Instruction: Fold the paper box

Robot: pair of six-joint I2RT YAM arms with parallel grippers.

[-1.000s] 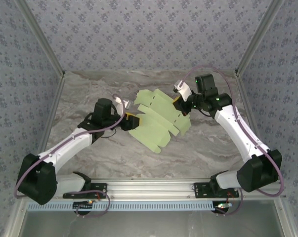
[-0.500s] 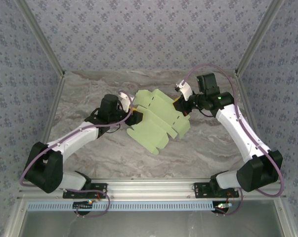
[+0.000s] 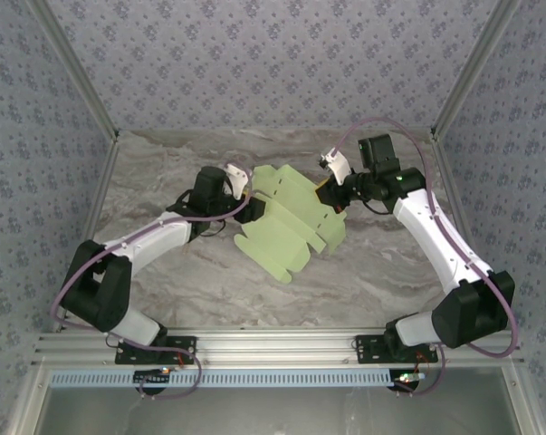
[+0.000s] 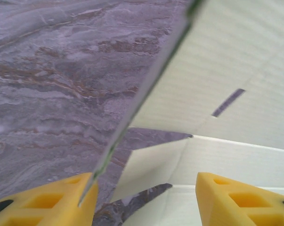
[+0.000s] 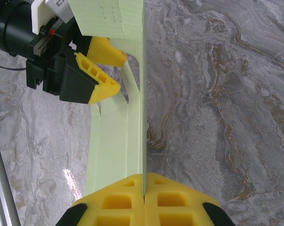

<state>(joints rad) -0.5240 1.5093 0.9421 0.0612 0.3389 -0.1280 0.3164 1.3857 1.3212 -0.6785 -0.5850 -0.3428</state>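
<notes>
The paper box [image 3: 292,225] is a pale green die-cut sheet, partly raised off the marble table [image 3: 372,272] between both arms. My right gripper [image 3: 330,191] is shut on the sheet's right edge; in the right wrist view the yellow fingers [image 5: 118,202] pinch the thin card [image 5: 114,141] edge-on. My left gripper [image 3: 248,206] sits at the sheet's left side, open. In the left wrist view its yellow fingers [image 4: 240,200] stand wide apart, with the sheet [image 4: 236,70] and a flap between them and one card edge running down to the left finger.
Patterned walls and metal posts [image 3: 82,100] enclose the table on three sides. An aluminium rail [image 3: 273,344] with the arm bases runs along the near edge. Bare marble lies in front of the sheet and at the back left [image 3: 155,163].
My left arm has reached forward and right, bringing its gripper up against the sheet's left flaps. The sheet's left side has shifted slightly. The right gripper has kept its hold.
</notes>
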